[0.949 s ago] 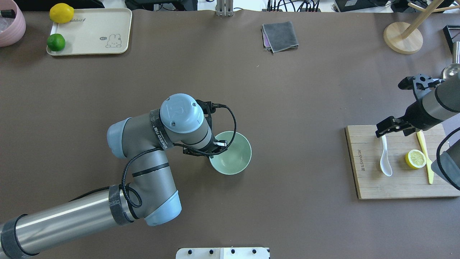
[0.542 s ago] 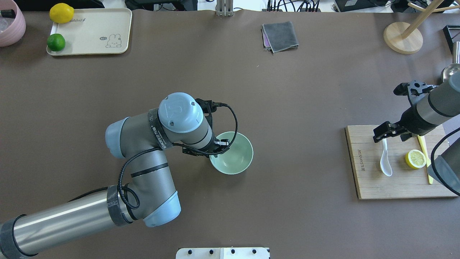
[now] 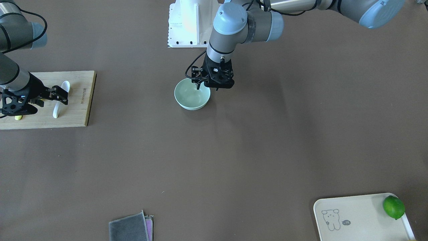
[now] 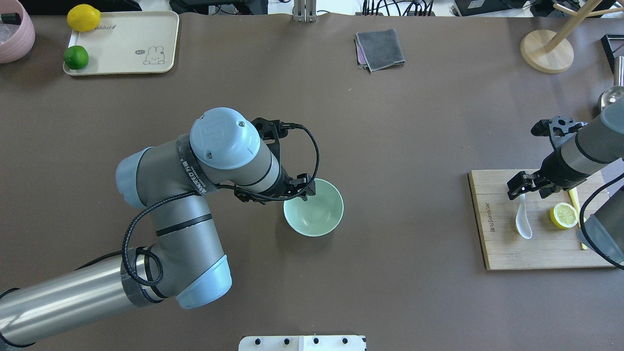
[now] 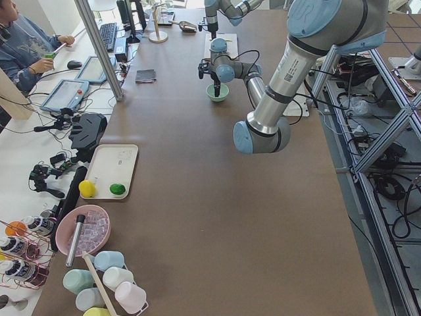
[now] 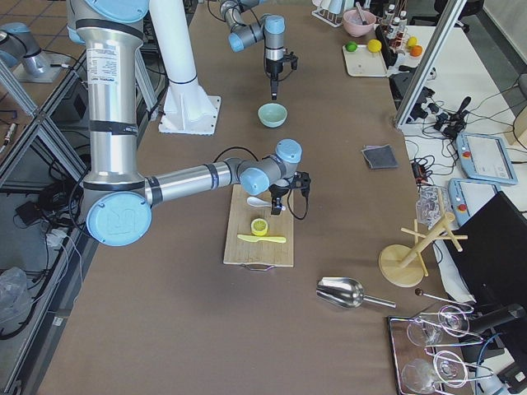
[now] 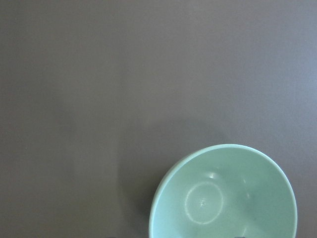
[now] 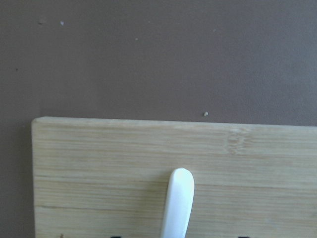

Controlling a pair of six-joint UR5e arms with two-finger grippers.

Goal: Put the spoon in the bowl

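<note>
The white spoon (image 4: 522, 222) is lying flat on the wooden board (image 4: 497, 243) at the right of the frame, near a lemon half (image 4: 564, 215). The right gripper (image 4: 520, 191) is sitting over its handle end, fingers spread to either side and not clenched on it. In the middle, the left gripper (image 4: 303, 189) is hanging released over the left rim of the green bowl (image 4: 317, 214).

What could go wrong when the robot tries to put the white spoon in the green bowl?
The right claw is over only the handle end of the spoon, so the smooth spoon may slip out or tilt. The lemon half lies close by on the board and might get bumped. The left claw sits at the rim of the bowl and could block the drop.
</note>
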